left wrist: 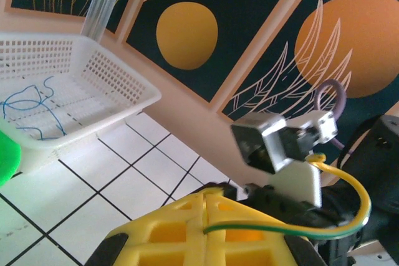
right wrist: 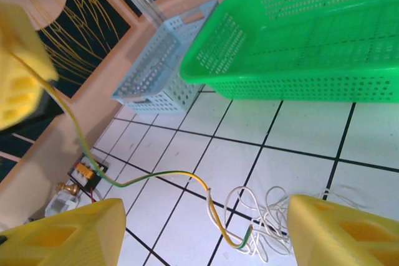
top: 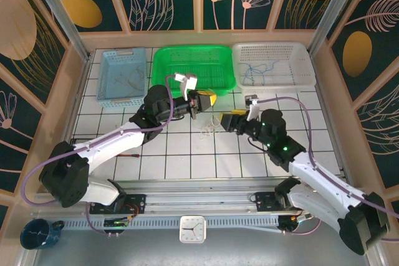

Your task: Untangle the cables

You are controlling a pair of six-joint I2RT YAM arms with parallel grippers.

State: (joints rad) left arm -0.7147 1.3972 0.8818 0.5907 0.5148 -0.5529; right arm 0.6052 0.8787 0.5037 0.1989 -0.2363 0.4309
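**Left tool clamped on a cable, right tool gaping over the tangle**

The left tool (left wrist: 206, 213) has its yellow jaws pressed together on a yellow-green cable (left wrist: 324, 225). The cable comes out of the seam between them and loops off to one side. This tool is held up off the bench (top: 187, 154), in front of the green basket (top: 193, 66).

Seen from the right wrist, the same cable drops from the left tool in a long slack line to the white tiles. There it runs into a small heap of whitish cables (right wrist: 265, 213). The right tool (right wrist: 206, 225) hangs over that heap with its two yellow fingers (right wrist: 68, 235) well apart, one on each side, gripping nothing.

From above, the two tools sit near each other at the middle of the bench, with the heap on the tiles between the arms.

Along the far edge stand three baskets:
- A blue basket (top: 112, 66) on the left, with a thin pale cable (top: 129, 80) in it.
- The green one in the middle.
- A white basket (top: 296, 54) on the right, with blue cables (top: 259, 71) lying loose inside.
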